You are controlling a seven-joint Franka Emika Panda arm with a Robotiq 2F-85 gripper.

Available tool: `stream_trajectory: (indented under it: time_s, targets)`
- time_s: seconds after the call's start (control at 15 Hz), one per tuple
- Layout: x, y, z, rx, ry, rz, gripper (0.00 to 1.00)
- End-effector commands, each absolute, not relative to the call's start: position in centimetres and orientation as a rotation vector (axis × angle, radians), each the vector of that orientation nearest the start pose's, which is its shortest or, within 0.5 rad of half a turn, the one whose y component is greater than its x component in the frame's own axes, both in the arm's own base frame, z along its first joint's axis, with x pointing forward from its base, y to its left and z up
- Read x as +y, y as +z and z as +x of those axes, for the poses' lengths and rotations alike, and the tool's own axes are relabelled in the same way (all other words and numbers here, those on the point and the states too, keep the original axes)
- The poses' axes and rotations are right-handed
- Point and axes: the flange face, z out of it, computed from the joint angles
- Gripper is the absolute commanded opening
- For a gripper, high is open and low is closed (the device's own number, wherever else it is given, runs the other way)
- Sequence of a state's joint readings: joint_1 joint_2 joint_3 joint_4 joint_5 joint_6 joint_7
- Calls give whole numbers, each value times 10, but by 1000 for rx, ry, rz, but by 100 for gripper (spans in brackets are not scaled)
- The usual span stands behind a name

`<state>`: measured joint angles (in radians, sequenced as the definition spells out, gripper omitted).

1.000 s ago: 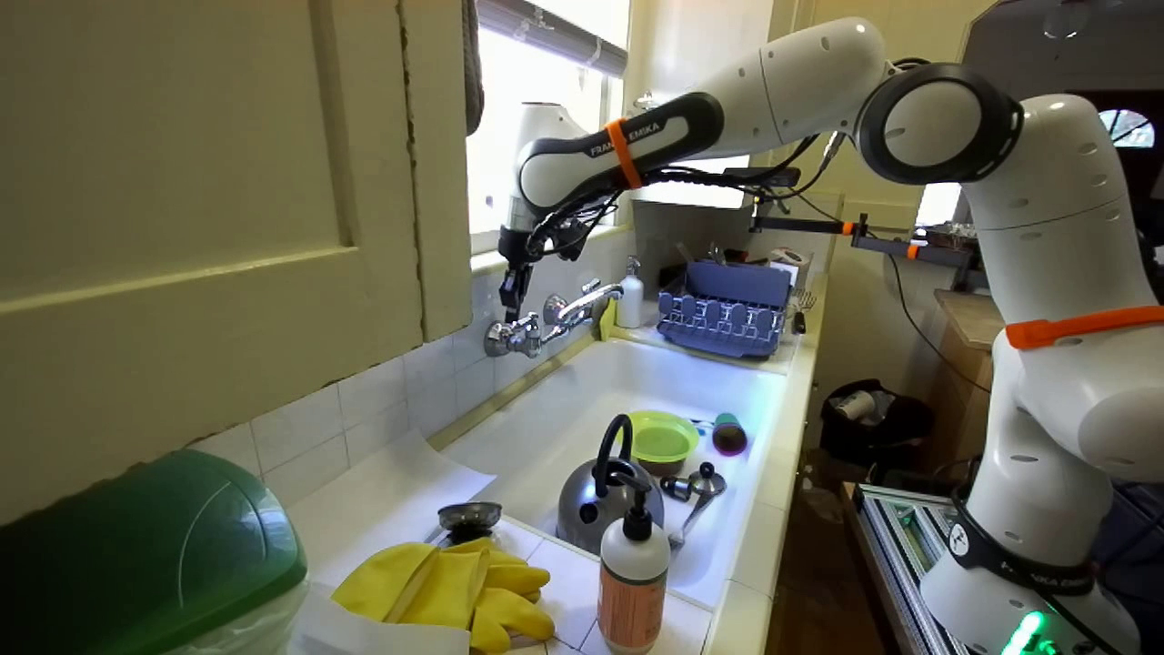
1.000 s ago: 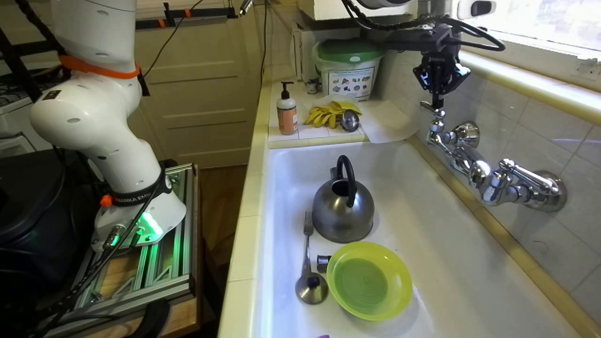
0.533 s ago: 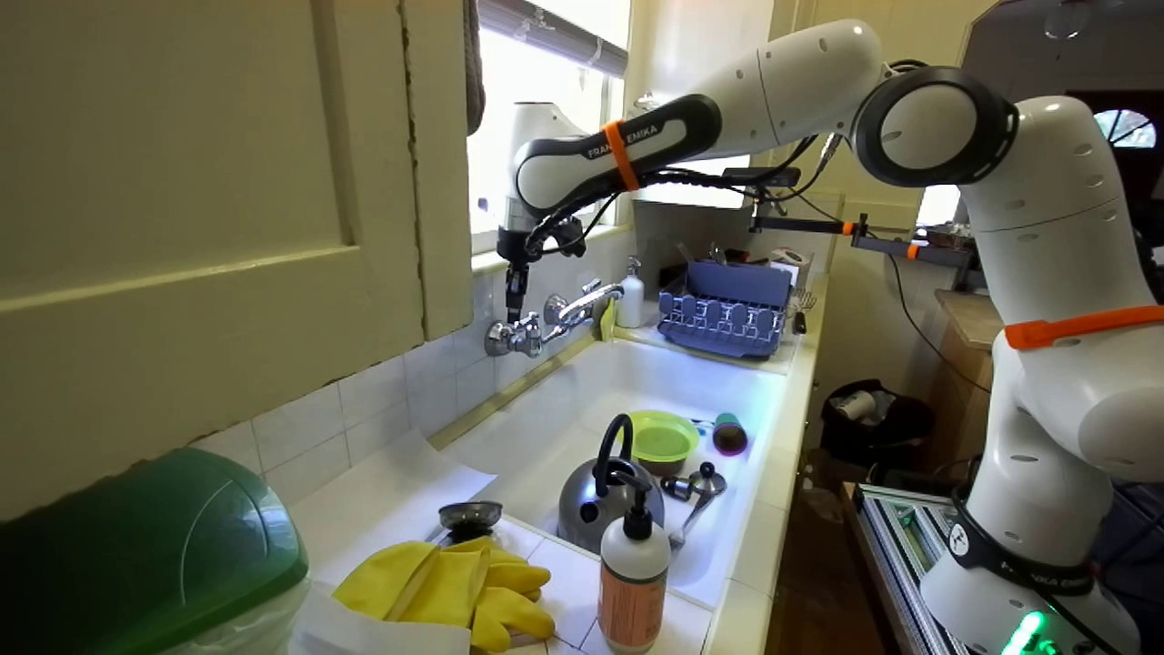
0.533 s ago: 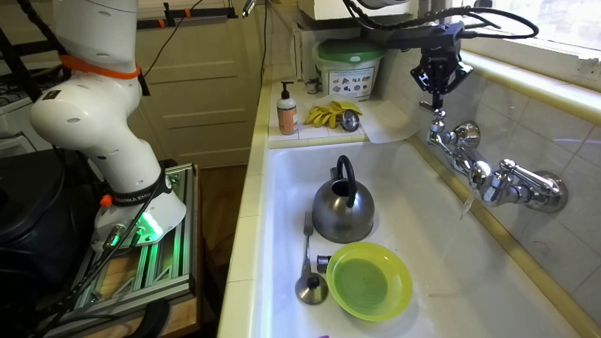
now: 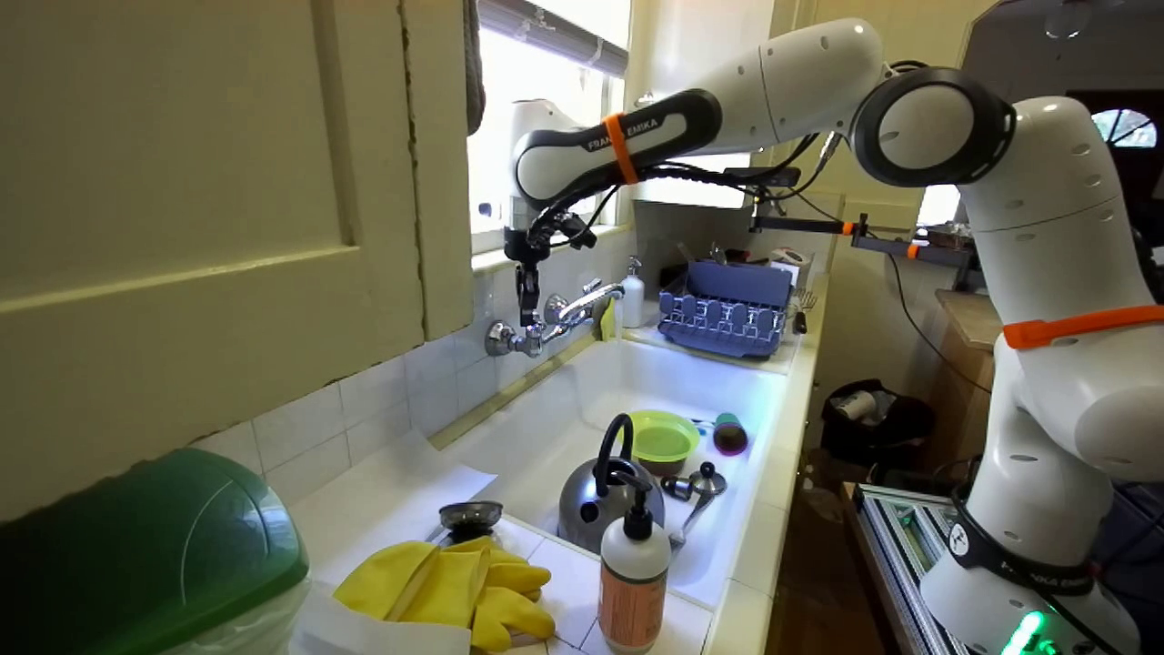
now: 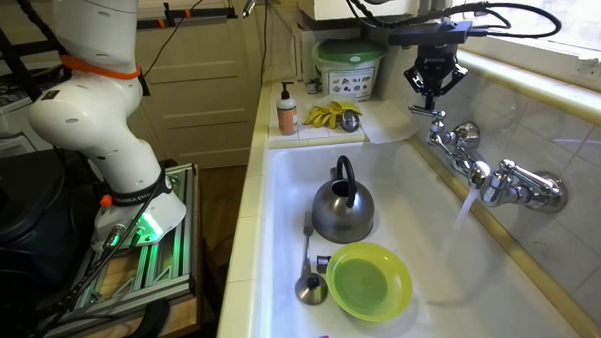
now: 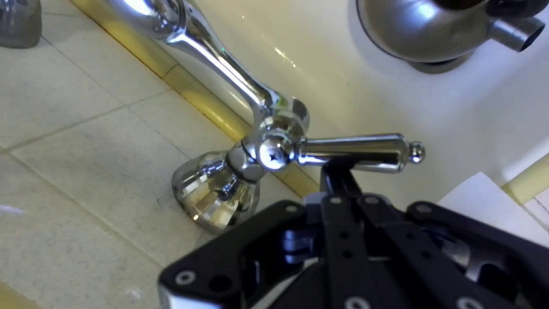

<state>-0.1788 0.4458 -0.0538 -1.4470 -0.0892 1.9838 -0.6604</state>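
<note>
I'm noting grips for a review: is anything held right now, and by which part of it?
Nothing is held: the gripper is shut, its closed tip apparently touching the side of the faucet lever.

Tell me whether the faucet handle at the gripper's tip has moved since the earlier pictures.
Yes: in an exterior view, the faucet handle has swung away from the tiled wall, its free end farther from the fixed wall flange.
</note>
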Motion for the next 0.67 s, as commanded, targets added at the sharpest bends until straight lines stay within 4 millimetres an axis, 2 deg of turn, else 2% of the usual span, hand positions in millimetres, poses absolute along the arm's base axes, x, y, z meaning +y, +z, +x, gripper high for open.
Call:
stream_trajectory:
  time_s: [0.0,0.07,0.4,0.6]
  targets:
    - [-171,434,668,-685,107,-3195,0]
    - [-168,435,673,-604,31,-3193,0]
    - [-155,446,671,-372,-7,-3177,0]
    - [-150,466,662,-232,-28,-3192,0]
